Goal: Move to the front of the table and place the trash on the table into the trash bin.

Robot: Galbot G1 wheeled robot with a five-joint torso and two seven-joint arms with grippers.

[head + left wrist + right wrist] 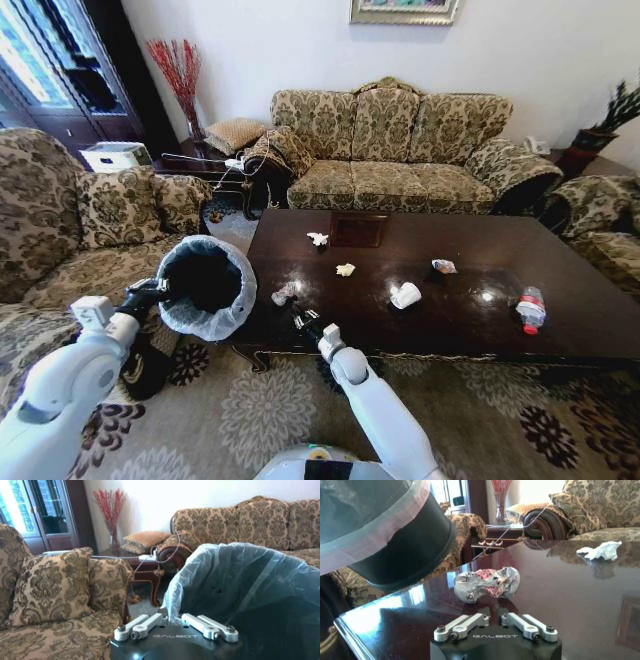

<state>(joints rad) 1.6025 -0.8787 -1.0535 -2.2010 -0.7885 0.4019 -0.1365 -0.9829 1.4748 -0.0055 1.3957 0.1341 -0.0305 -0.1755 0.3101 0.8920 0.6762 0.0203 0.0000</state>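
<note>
My right gripper point(300, 318), fingers nearly together, sits low over the table point(480, 330) just short of the crinkled can point(486, 584). Closing early, I judge, would only nudge it. My left gripper point(172, 624) pinches the trash bin point(205, 285) liner; a slip could tilt it. The head view adds the cup point(405, 295) and bottle point(531, 308).

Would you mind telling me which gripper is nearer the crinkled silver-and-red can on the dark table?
Right. The right gripper sits just short of the crinkled silver-and-red can; the left gripper clamps the bag-lined dark bin's rim, beyond the table's end.
</note>
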